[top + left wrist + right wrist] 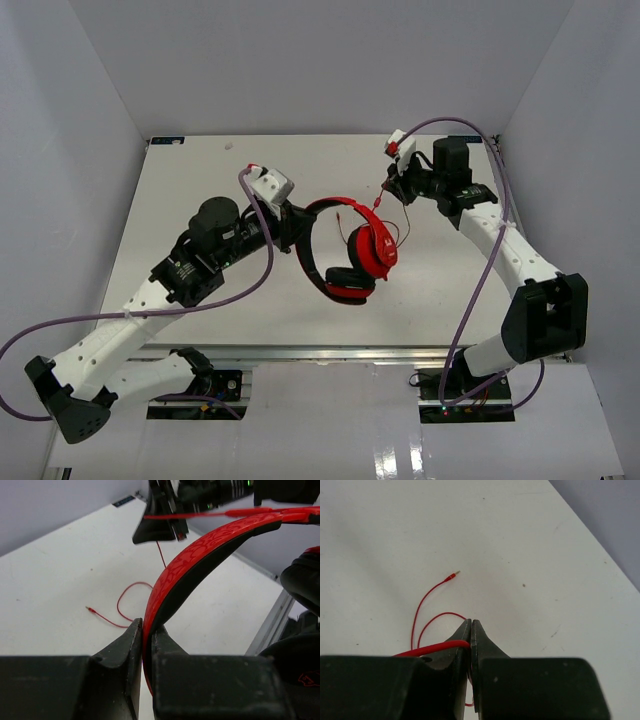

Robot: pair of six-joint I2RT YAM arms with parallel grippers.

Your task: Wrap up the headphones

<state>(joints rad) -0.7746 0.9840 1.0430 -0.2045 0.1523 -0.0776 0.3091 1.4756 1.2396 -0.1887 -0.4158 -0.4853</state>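
Red headphones (372, 250) are seen at the middle of the white counter (190, 180), their headband (200, 555) clamped tight in the left tool (146, 626). The thin red cord (427, 597) is pinched by the right tool (470, 622), farther away and to the right, and its plug end (452, 575) is left loose over the counter.
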